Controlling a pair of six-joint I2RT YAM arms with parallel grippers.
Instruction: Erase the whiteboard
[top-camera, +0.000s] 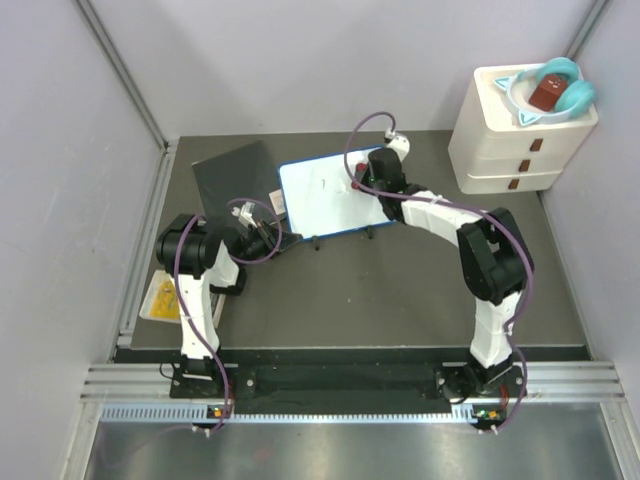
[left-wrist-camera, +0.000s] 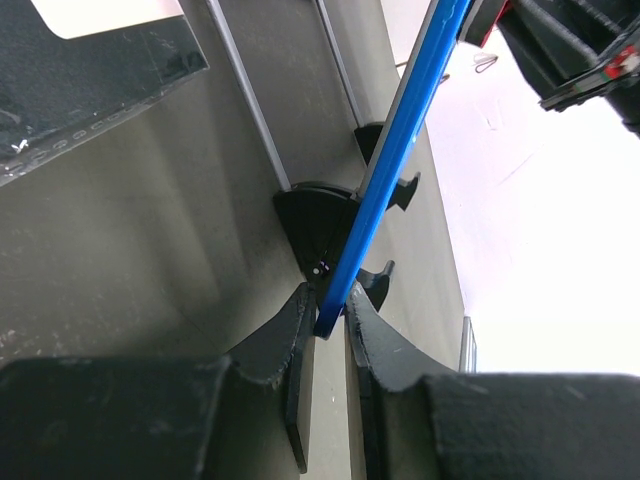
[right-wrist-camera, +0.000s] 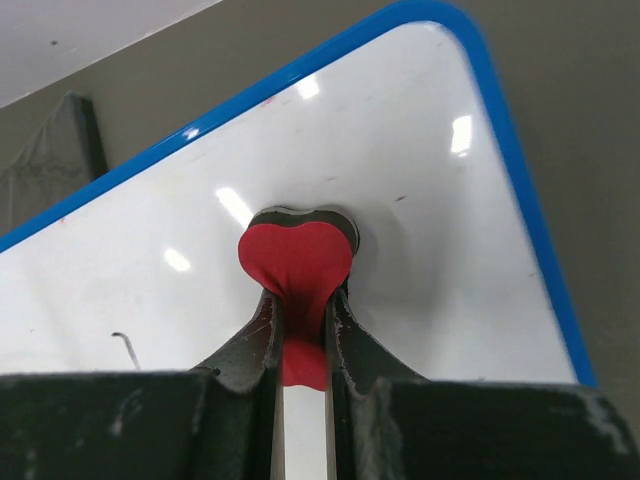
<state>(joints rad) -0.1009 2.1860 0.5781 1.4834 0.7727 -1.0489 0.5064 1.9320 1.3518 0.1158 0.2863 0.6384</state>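
The whiteboard (top-camera: 325, 205), white with a thin blue rim, stands tilted on small black feet (left-wrist-camera: 312, 222) mid-table. My left gripper (top-camera: 272, 230) is shut on its lower left corner; in the left wrist view the blue rim (left-wrist-camera: 400, 150) runs down between the left gripper (left-wrist-camera: 330, 318) jaws. My right gripper (top-camera: 362, 180) is shut on a red eraser (right-wrist-camera: 295, 262), whose dark pad presses flat against the board's white face (right-wrist-camera: 420, 200) near the upper right corner. The right gripper (right-wrist-camera: 300, 305) pinches the eraser's red back. A small dark mark (right-wrist-camera: 125, 345) shows on the board.
A dark grey square sheet (top-camera: 235, 178) lies to the left of the board. A white drawer unit (top-camera: 520, 135) with a teal item on top stands at the back right. A yellow packet (top-camera: 165, 298) lies by the left arm's base.
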